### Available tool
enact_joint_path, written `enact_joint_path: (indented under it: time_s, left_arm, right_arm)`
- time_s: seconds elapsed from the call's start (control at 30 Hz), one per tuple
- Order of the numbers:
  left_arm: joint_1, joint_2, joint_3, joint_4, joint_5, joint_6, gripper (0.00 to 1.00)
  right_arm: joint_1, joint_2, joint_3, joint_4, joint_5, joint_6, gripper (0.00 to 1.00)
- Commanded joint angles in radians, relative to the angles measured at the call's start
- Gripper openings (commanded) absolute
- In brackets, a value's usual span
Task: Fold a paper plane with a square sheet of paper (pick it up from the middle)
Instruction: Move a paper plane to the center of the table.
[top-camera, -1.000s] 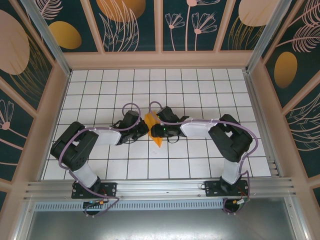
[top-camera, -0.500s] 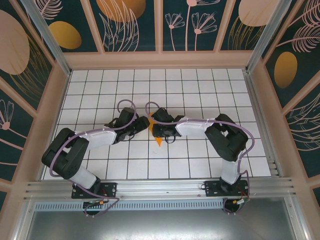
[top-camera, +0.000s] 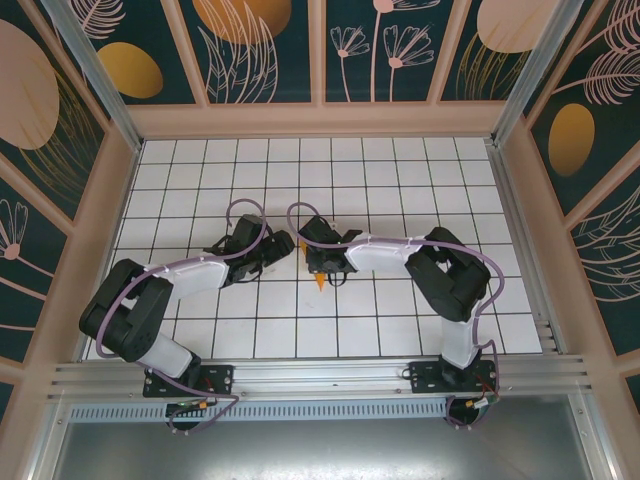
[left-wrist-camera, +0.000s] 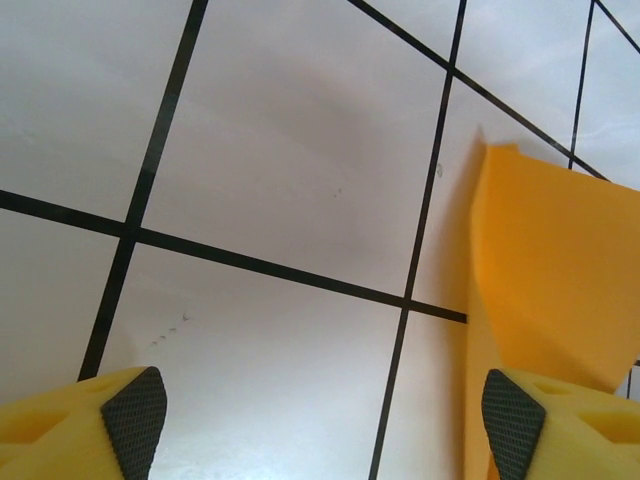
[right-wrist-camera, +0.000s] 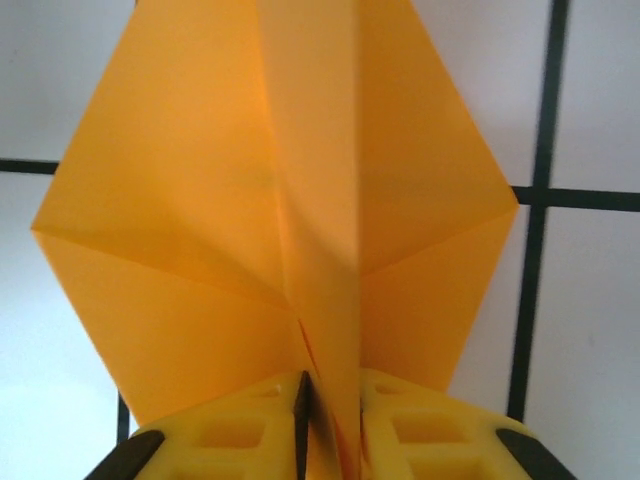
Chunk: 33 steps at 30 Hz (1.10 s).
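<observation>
From above, the right gripper (top-camera: 324, 262) is sitting over the paper plane (top-camera: 319, 283) on the table (top-camera: 200, 180). At the left wrist, the left gripper (left-wrist-camera: 320, 425) is gaping wide, holding nothing. At the right wrist, fingers (right-wrist-camera: 410, 430) are pinching the plane's middle fold, probably sharpening the crease.

White grid-tiled table (top-camera: 400, 330), dark floral wall panels (top-camera: 270, 50)

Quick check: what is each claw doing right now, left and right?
Left claw: open, holding nothing.
Right claw: closed on the folded orange paper, pinching its centre crease.
</observation>
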Motion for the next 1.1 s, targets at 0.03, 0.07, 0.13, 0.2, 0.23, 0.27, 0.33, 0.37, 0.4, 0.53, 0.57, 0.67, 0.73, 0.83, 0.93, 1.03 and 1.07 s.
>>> enact_joint_path:
  time_s: [0.03, 0.07, 0.13, 0.2, 0.23, 0.27, 0.33, 0.37, 0.4, 0.53, 0.57, 0.67, 0.73, 0.83, 0.93, 1.03, 1.07]
  left_arm:
    - [0.005, -0.025, -0.005, -0.03, -0.021, 0.014, 0.88]
    - [0.005, -0.026, -0.005, -0.031, -0.021, 0.015, 0.89]
    - [0.006, -0.028, -0.005, -0.032, -0.021, 0.017, 0.94]
    - [0.005, -0.028, -0.006, -0.034, -0.023, 0.019, 0.98]
    - [0.005, -0.028, -0.004, -0.034, -0.022, 0.021, 0.98]
    - [0.005, -0.027, -0.003, -0.036, -0.021, 0.023, 0.99]
    - [0.005, -0.025, 0.0, -0.039, -0.021, 0.024, 0.98]
    - [0.004, -0.025, 0.001, -0.039, -0.021, 0.024, 0.98]
    - [0.005, -0.025, 0.0, -0.039, -0.021, 0.025, 0.99]
    - [0.005, -0.021, 0.003, -0.045, -0.023, 0.024, 0.98]
    - [0.005, -0.019, 0.007, -0.047, -0.023, 0.025, 0.98]
    - [0.005, -0.014, 0.014, -0.051, -0.024, 0.026, 0.99]
    - [0.005, -0.009, 0.018, -0.053, -0.024, 0.026, 0.98]
    - [0.005, -0.002, 0.023, -0.053, -0.023, 0.027, 0.99]
    - [0.005, 0.003, 0.025, -0.054, -0.021, 0.026, 0.98]
    - [0.006, 0.006, 0.026, -0.055, -0.021, 0.025, 0.98]
    - [0.005, 0.006, 0.025, -0.055, -0.021, 0.025, 0.99]
  right_arm:
    - [-0.016, -0.033, 0.02, -0.061, 0.1, 0.038, 0.15]
    - [-0.027, -0.042, 0.015, -0.056, 0.103, 0.035, 0.14]
    - [-0.055, -0.057, 0.001, -0.039, 0.096, 0.024, 0.14]
    - [-0.086, -0.058, -0.001, -0.029, 0.087, -0.002, 0.13]
    - [-0.1, -0.055, 0.004, -0.028, 0.085, -0.017, 0.13]
    - [-0.112, -0.05, 0.009, -0.024, 0.08, -0.034, 0.14]
    - [-0.134, -0.039, 0.02, -0.015, 0.067, -0.066, 0.14]
    - [-0.142, -0.034, 0.025, -0.011, 0.062, -0.079, 0.14]
    - [-0.149, -0.028, 0.028, -0.005, 0.047, -0.09, 0.14]
    - [-0.16, 0.001, 0.046, -0.002, 0.033, -0.111, 0.14]
    - [-0.161, 0.008, 0.052, -0.008, 0.034, -0.109, 0.14]
    - [-0.16, 0.027, 0.063, -0.023, 0.032, -0.106, 0.16]
    - [-0.161, 0.031, 0.06, -0.023, 0.029, -0.106, 0.17]
    - [-0.16, 0.038, 0.061, -0.03, 0.031, -0.107, 0.19]
    - [-0.161, 0.05, 0.057, -0.029, 0.029, -0.108, 0.18]
    - [-0.159, 0.065, 0.053, -0.03, 0.032, -0.106, 0.16]
    - [-0.158, 0.07, 0.053, -0.031, 0.034, -0.104, 0.16]
